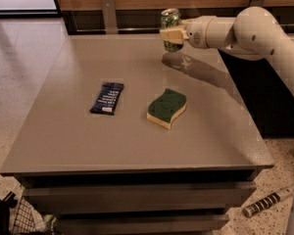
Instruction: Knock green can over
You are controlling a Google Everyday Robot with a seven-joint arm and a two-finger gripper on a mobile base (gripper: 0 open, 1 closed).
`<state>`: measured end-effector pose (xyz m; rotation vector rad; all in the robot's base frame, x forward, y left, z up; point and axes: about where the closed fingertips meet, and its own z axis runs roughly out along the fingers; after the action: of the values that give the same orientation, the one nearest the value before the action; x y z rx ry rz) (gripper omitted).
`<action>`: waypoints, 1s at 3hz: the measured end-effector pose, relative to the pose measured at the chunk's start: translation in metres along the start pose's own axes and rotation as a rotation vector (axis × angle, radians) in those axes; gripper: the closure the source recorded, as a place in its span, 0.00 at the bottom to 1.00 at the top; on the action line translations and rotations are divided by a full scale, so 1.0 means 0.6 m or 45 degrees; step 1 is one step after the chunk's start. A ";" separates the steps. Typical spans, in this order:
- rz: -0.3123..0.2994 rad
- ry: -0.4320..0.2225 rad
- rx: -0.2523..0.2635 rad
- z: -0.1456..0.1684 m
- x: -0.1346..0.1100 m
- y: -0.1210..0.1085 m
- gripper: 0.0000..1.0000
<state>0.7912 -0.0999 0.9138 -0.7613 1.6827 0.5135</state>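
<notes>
The green can (170,18) is pale green with dark lettering and a silver top rim. It is upright over the far edge of the table (88,146), right of centre. My gripper (173,35) reaches in from the right at the end of the white arm (245,31). Its cream fingers (170,34) cross the can's lower half and are shut on it. The can's base seems to hang a little above the tabletop, with its shadow below. The can's lower middle is hidden behind the fingers.
A yellow sponge with a green top (167,107) lies mid-table. A dark blue snack bar (107,97) lies to its left. A wooden wall with metal brackets (108,13) runs behind the table. A striped tube (268,201) lies on the floor at lower right.
</notes>
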 end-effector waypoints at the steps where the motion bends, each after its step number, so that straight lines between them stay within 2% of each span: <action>1: -0.045 0.087 0.021 -0.018 -0.021 0.002 1.00; 3: -0.051 0.388 0.021 -0.057 -0.021 0.004 1.00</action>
<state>0.7677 -0.1195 0.9342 -0.8938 1.9453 0.3685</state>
